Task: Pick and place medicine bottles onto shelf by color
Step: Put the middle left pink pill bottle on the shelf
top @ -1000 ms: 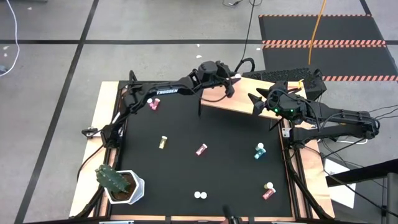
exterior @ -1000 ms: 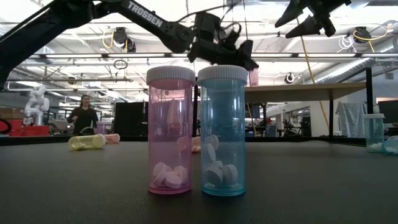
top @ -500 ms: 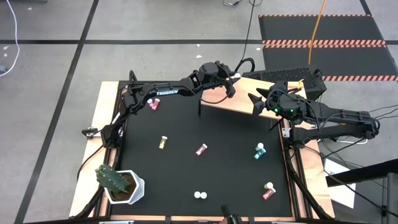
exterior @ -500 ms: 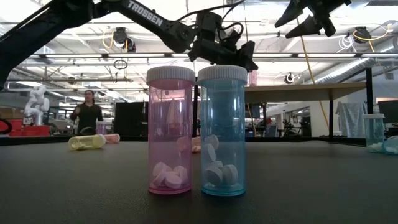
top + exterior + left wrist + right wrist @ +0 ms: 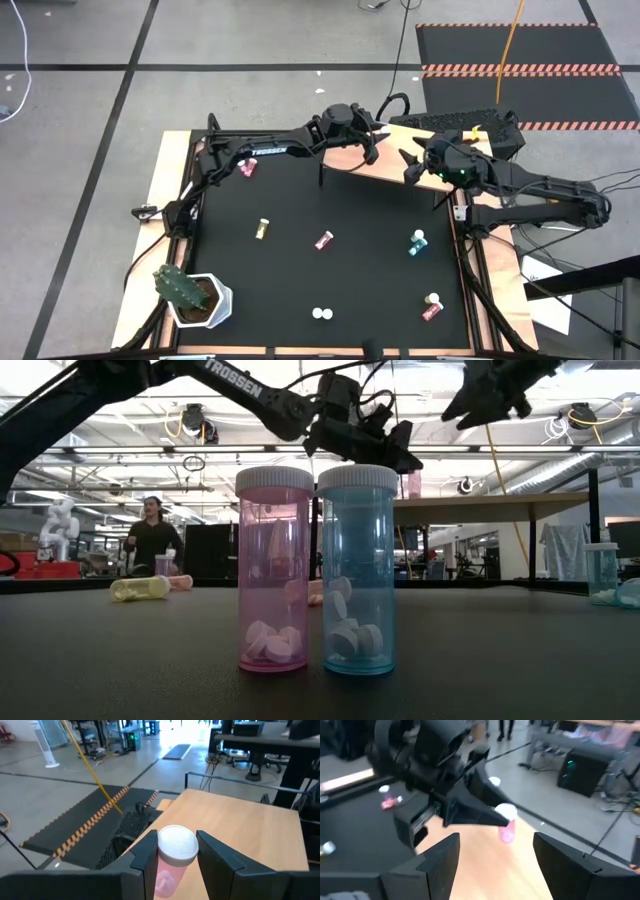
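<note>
Over the shelf (image 5: 385,160): your left gripper (image 5: 174,854) jaws clamp the upright pink bottle (image 5: 172,857).
Right gripper (image 5: 412,160): jaws spread, empty, just beside.

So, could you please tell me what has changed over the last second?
The left gripper, its fingers shut on a pink white-capped medicine bottle, eased a little farther over the light wooden shelf. The open right gripper shifted slightly towards it and turned. In the background a person stepped sideways. The bottles on the black tabletop stayed put.
</note>
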Available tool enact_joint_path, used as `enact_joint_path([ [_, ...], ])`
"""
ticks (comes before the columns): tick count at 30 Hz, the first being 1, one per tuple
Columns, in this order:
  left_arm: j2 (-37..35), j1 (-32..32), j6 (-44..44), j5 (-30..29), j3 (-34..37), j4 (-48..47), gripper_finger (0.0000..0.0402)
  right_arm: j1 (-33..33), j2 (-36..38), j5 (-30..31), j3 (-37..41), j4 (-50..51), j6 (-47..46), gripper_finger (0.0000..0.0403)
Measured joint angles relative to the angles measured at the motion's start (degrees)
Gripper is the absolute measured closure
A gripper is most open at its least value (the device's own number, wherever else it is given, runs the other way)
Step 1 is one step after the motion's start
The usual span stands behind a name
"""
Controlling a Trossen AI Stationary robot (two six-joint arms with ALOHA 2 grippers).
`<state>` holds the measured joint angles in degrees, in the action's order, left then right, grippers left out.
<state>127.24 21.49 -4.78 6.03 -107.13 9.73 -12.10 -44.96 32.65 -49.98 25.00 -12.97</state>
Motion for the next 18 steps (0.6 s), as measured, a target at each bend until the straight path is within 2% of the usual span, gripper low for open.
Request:
enact_joint_path([
  [4,-2.7,-1.2,-3.5,0.1,0.0,-6.2,0.0281,-3.1,-1.7,-7.9,0.0,-3.2,0.0,0.0156],
  [10,-3.1,-3.6,-5.6,0.4,0.1,-14.1,0.0281,-10.1,-4.2,-18.4,-0.1,-7.2,-2.1,0.0156],
  [15,-3.6,-6.2,-8.7,-4.6,0.0,-15.6,0.0281,-16.5,-8.6,-27.3,-3.9,-3.6,-8.9,0.0156],
  [18,-3.5,-7.4,-10.5,-7.7,0.0,-15.9,0.0281,-18.0,-12.8,-30.0,-9.2,2.0,-9.9,0.0156],
])
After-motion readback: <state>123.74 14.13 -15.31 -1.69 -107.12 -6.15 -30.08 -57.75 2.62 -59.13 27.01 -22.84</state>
